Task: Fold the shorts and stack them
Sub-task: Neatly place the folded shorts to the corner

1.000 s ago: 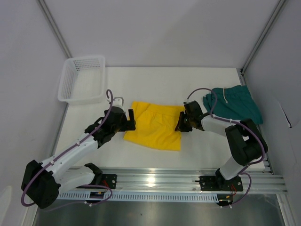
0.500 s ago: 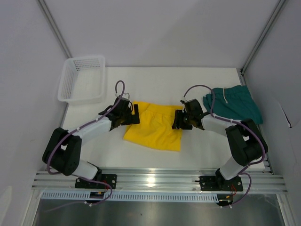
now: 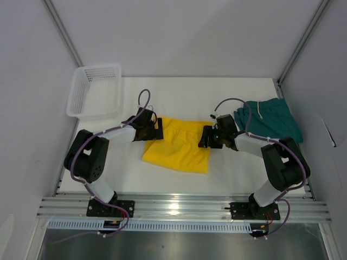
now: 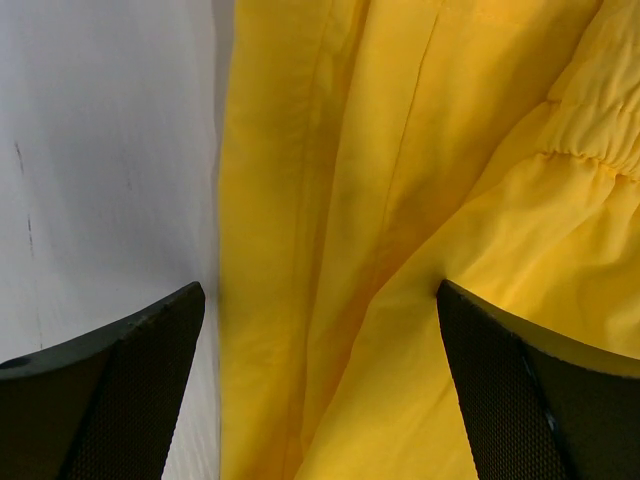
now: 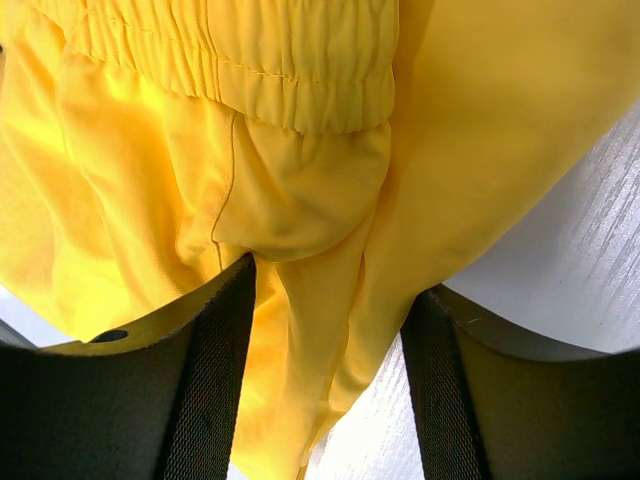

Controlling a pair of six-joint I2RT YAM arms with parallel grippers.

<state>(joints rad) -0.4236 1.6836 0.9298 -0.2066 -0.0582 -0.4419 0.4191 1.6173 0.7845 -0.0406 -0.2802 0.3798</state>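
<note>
The yellow shorts (image 3: 179,147) lie flat in the middle of the white table, waistband toward the back. My left gripper (image 3: 158,130) is at their back left corner, wide open; in the left wrist view (image 4: 320,300) its fingers straddle the yellow shorts' (image 4: 400,150) left edge without pinching it. My right gripper (image 3: 204,137) sits at the back right corner, open, with a loose fold of the yellow shorts (image 5: 300,120) lying between its fingers (image 5: 215,350) below the elastic waistband. The dark teal-green shorts (image 3: 271,122) with a white drawstring lie crumpled at the back right.
A white mesh basket (image 3: 95,92) stands at the back left corner of the table. Bare table (image 4: 100,150) shows left of the yellow cloth. Grey walls close in the table on three sides, and the arms' rail runs along the near edge.
My left gripper, open throughout, has reached to the back left corner of the yellow shorts. My right gripper has opened and let go of the cloth.
</note>
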